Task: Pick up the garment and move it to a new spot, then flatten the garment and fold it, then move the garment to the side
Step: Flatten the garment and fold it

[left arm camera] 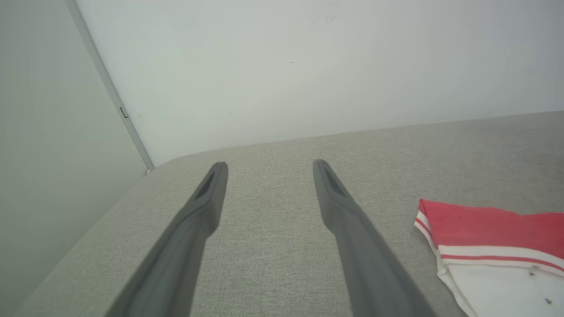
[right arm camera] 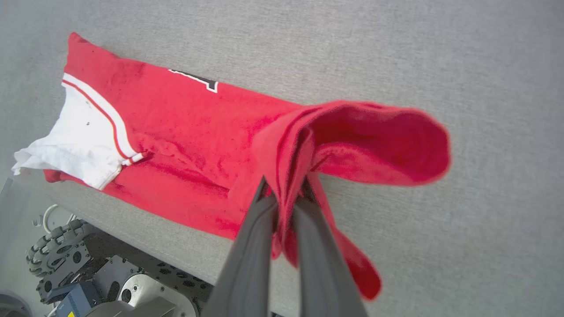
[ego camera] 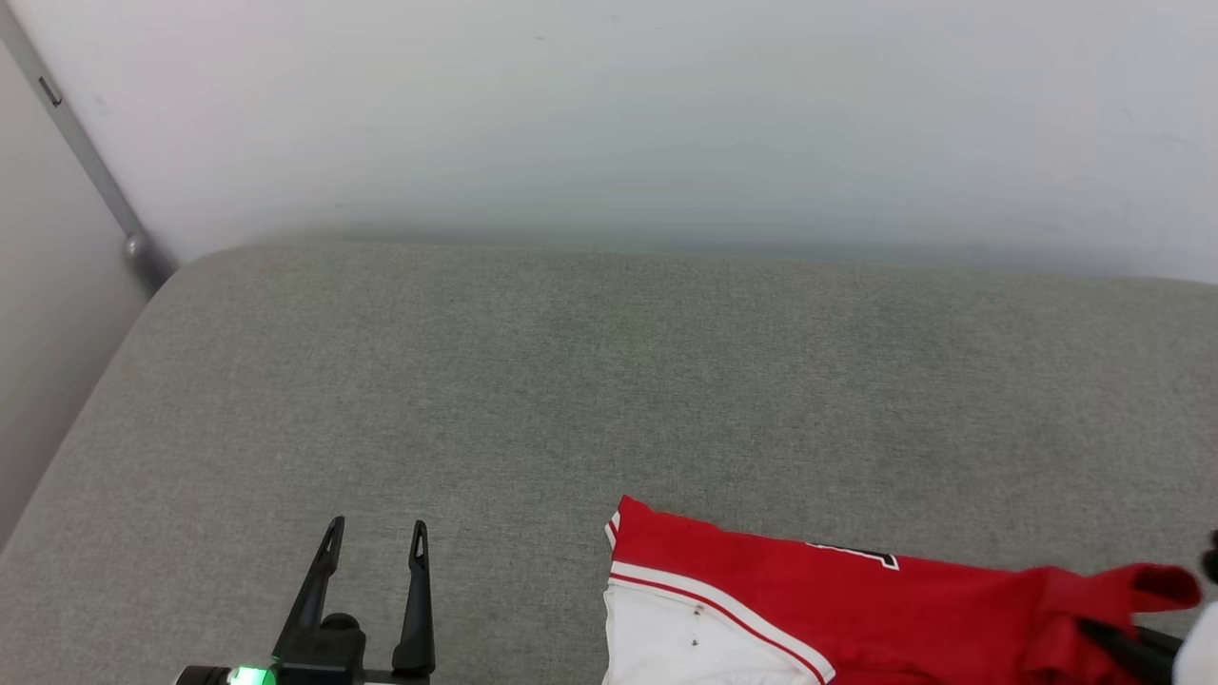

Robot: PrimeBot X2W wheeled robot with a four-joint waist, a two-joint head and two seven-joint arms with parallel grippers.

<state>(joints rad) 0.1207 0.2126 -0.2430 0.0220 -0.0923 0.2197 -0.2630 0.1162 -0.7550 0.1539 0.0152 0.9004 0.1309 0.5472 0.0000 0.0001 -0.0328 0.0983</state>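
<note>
We'd grab the soft, limp T-shirt [right arm camera: 189, 127] by corners: R hand [right arm camera: 284, 190] pinches bunched red fabric, L hand [ego camera: 377, 524] wide, empty.

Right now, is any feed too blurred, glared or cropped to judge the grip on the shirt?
Head view: even light, no glare, garment cropped at the bottom edge. Left wrist view: left hand slightly soft. Right wrist view: right hand pinching the cloth reads clearly; raised fold slightly soft.
</note>
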